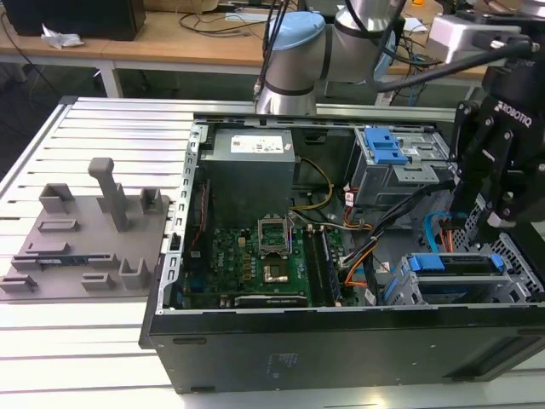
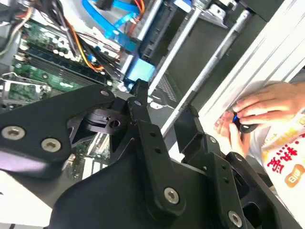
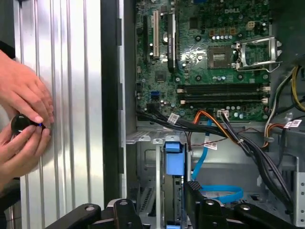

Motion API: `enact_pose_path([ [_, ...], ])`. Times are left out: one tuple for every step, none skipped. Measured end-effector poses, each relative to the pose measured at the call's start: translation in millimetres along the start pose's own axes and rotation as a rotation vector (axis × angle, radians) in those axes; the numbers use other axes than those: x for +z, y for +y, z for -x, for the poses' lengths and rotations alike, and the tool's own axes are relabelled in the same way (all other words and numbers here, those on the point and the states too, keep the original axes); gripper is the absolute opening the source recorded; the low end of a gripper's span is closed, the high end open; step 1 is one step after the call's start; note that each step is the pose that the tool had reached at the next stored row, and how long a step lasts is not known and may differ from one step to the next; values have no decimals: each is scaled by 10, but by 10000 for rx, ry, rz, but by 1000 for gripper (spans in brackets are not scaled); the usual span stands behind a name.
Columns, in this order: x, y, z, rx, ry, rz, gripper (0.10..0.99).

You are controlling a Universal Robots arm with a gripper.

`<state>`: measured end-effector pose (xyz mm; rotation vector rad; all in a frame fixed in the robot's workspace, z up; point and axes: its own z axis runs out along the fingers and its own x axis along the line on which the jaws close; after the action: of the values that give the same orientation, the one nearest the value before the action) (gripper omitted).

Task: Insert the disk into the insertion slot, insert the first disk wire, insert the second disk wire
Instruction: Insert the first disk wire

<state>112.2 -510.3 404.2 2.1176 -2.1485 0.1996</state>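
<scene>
The disk (image 1: 456,263), a drive in a bright blue carrier, sits inside the insertion slot (image 1: 402,290), a low grey cage at the case's near corner on the exterior view's right. In the first wrist view the carrier's blue end (image 3: 173,158) lies just beyond my fingers. My black gripper (image 1: 490,217) hangs above the slot, open, with nothing between its fingers (image 2: 139,98) in both wrist views. A light blue wire (image 3: 205,162) and black and orange wires run loose beside the slot.
The taller grey cage with a blue latch (image 1: 387,146) stands behind the slot. The motherboard (image 1: 255,256) covers part of the case floor. A grey fixture plate (image 1: 85,239) lies at the exterior view's left. A person's hands (image 3: 24,119) hold a small black object on the ribbed aluminium table (image 3: 71,95).
</scene>
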Motion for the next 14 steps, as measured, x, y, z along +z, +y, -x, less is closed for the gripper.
enact_pose_path([
  [-1, 1, 38, 0, -1, 0, 502],
  [2, 2, 109, 9, 0, -3, 502],
  [34, 3, 127, 161, 1, 24, 502],
  [55, 3, 131, 332, 5, 55, 502],
  [79, 4, 138, 535, 9, 91, 502],
  [85, 4, 195, 549, 31, 94, 502],
  [76, 2, 280, 548, 99, 90, 502],
  [73, 1, 327, 547, 159, 87, 502],
  [67, -2, 376, 549, 243, 84, 502],
  [62, -15, 449, 548, 398, 77, 502],
  [64, -99, 497, 551, 506, 74, 502],
  [65, -144, 502, 554, 519, 73, 502],
  [68, -197, 508, 562, 527, 75, 502],
  [72, -259, 515, 573, 537, 76, 502],
])
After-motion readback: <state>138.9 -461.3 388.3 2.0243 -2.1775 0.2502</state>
